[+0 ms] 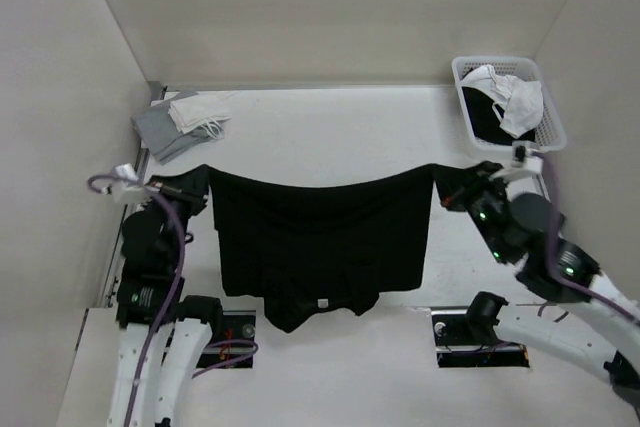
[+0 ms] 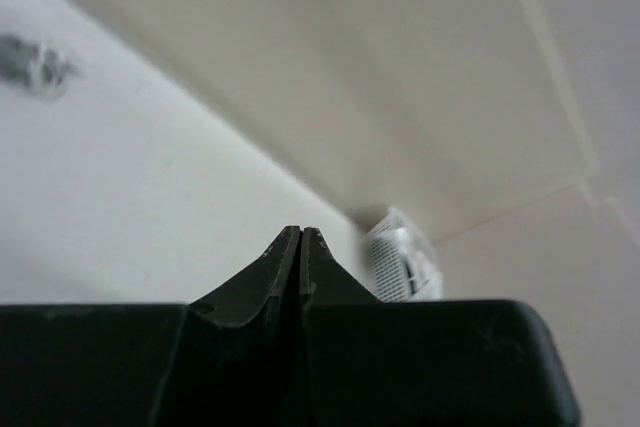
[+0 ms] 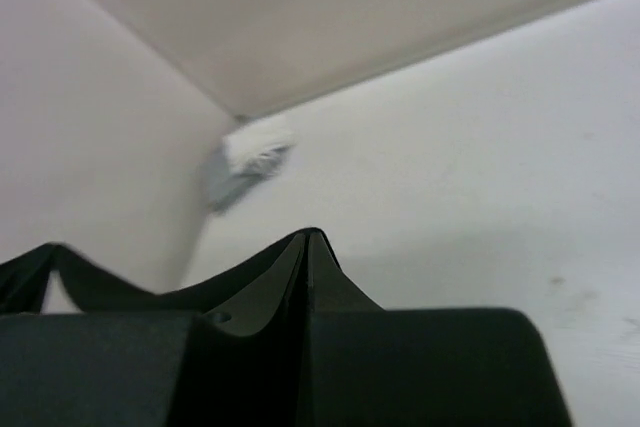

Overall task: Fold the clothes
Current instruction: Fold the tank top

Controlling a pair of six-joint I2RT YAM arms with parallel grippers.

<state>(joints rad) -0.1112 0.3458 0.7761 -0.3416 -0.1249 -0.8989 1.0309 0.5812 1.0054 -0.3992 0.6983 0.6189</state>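
Note:
A black short-sleeved shirt (image 1: pixel 320 237) hangs spread out above the table, stretched between my two grippers, with its top edge sagging in the middle. A small white tag (image 1: pixel 322 303) shows near its lower edge. My left gripper (image 1: pixel 203 184) pinches the shirt's upper left corner. In the left wrist view its jaws (image 2: pixel 301 230) are pressed together and the cloth there is hidden. My right gripper (image 1: pixel 447 187) is shut on the upper right corner. The right wrist view shows black fabric (image 3: pixel 100 282) running off to the left from the closed jaws (image 3: pixel 312 234).
A white slatted basket (image 1: pixel 553 122) stands at the back right with white and black garments (image 1: pixel 510 97) inside; it also shows blurred in the left wrist view (image 2: pixel 400 262). Grey and white clothes (image 1: pixel 185 122) lie stacked at the back left, near the wall corner.

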